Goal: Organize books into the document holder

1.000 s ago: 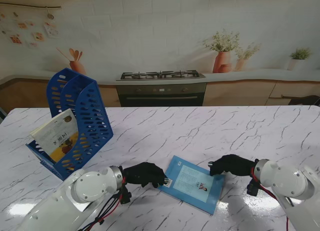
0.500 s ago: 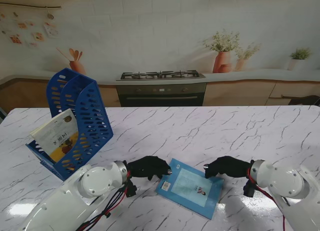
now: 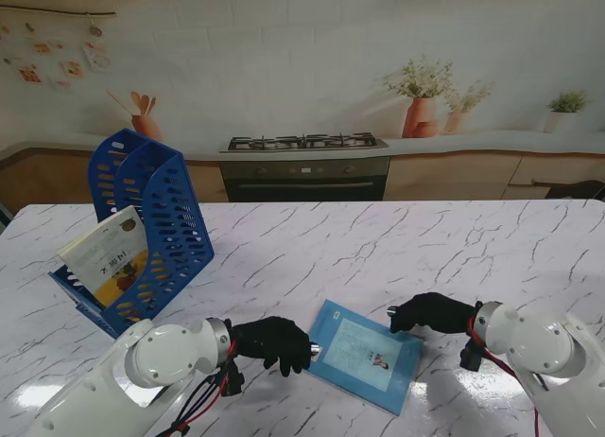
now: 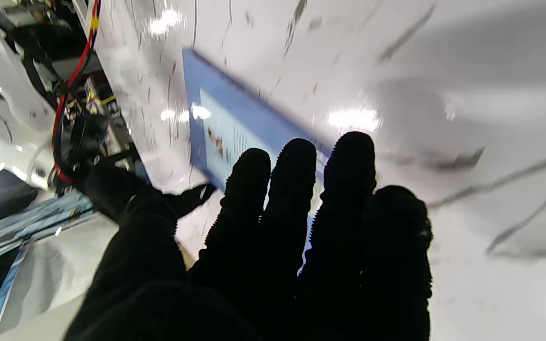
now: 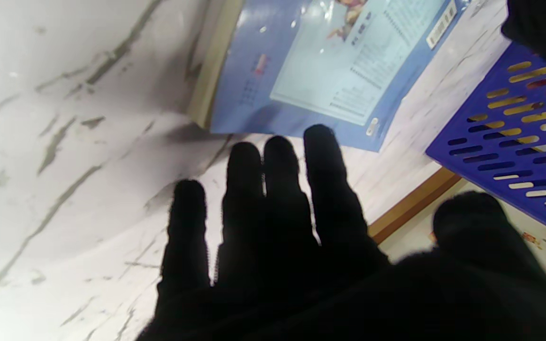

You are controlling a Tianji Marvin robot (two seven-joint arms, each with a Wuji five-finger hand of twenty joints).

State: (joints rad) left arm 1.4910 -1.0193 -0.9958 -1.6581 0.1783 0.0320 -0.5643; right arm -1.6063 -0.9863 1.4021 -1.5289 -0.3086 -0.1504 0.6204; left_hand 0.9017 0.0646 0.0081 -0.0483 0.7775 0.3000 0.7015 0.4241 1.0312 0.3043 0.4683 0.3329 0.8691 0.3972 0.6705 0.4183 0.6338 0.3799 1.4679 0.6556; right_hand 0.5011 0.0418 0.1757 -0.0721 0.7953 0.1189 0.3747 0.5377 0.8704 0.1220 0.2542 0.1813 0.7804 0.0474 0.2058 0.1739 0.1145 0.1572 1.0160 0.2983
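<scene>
The blue book [image 3: 364,354] lies flat on the table [image 3: 378,248], well right of the holder [image 3: 151,224]. The left hand [image 3: 272,340] and right hand [image 3: 433,312] flank it, fingers extended, gripping nothing. It looks thin, light, glossy and likely slippery; pinching an edge seems best.

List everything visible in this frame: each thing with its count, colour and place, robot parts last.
Table: one, white marble, across the foreground.
Document holder: one, blue, slotted, far left of the table.
Book in holder: one, white and orange cover, leaning in the holder.
Flat book: one, light blue, on the table between the hands.
Stove: one, dark, behind the table.
Left hand: black glove, at the flat book's left edge.
Right hand: black glove, at its right edge.
</scene>
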